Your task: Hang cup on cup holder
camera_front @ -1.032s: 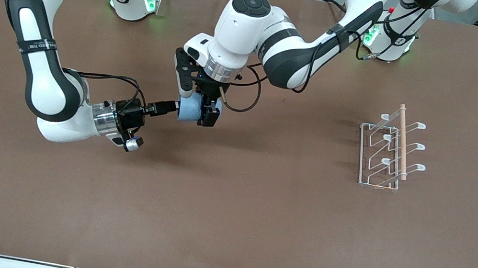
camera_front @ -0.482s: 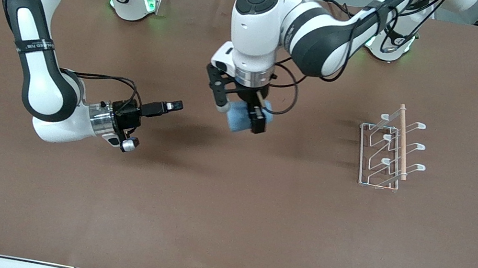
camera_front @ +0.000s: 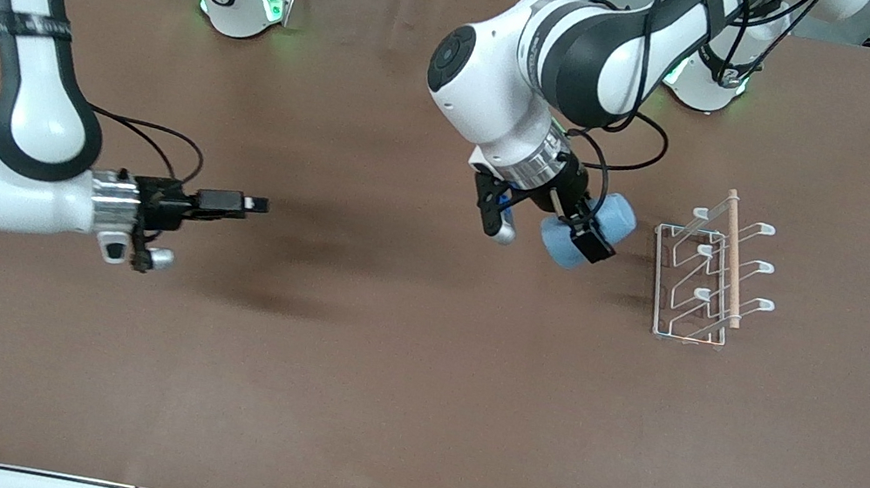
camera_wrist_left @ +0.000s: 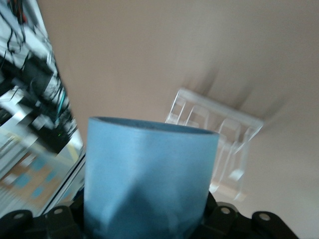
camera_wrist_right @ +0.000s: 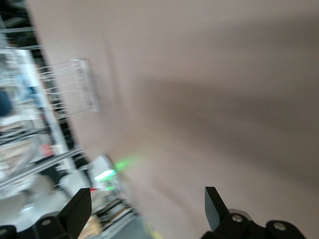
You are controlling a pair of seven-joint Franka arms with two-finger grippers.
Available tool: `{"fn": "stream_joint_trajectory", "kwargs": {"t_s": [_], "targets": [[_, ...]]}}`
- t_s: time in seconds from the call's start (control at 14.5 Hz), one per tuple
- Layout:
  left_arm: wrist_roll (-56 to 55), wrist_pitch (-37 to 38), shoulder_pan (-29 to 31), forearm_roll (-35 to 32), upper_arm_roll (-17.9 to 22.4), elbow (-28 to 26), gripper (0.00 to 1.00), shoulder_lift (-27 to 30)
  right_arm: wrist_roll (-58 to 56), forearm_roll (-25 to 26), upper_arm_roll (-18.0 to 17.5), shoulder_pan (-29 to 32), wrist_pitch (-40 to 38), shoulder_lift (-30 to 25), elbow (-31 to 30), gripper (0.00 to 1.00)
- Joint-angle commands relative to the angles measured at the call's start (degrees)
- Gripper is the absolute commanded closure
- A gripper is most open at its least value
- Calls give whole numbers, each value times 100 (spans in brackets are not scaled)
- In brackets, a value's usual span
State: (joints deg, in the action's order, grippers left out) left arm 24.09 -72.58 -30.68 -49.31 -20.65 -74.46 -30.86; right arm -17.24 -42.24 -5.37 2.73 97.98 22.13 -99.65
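The cup (camera_front: 585,232) is up in the air, lying tilted on its side and clamped between the fingers of the left hand (camera_front: 578,234), over the brown surface (camera_front: 412,382) just beside the cup holder (camera_front: 709,272). Its open mouth points away from the rack, and in the left wrist view the cup (camera_wrist_left: 147,179) fills the foreground with the cup holder (camera_wrist_left: 219,144) showing past its rim. The cup holder stands on the surface toward the left arm's end, its white wire prongs angled upward in two rows and a wooden rod (camera_front: 733,257) running along the top. No prong carries the cup.

The right hand (camera_front: 252,204) is over the surface toward the right arm's end, well apart from the cup and rack. In the right wrist view its fingers (camera_wrist_right: 77,209) stand apart with nothing between them.
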Motion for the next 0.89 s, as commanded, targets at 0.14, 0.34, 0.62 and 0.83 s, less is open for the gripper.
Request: {"fn": "stream_joint_trajectory", "kwargs": {"t_s": [0.14, 0.34, 0.62, 0.83], "targets": [[834, 95, 449, -947, 0, -1148, 70, 422, 46, 1769, 334, 8, 125, -762, 207, 0], [913, 253, 713, -1334, 0, -1649, 70, 440, 72, 2946, 519, 8, 37, -1086, 657, 0], [948, 262, 870, -1641, 8, -2037, 70, 309, 738, 3757, 554, 17, -944, -1211, 1595, 0], [948, 262, 915, -1958, 8, -2301, 69, 63, 837, 4048, 668, -10, -1290, -1472, 1809, 0]]}}
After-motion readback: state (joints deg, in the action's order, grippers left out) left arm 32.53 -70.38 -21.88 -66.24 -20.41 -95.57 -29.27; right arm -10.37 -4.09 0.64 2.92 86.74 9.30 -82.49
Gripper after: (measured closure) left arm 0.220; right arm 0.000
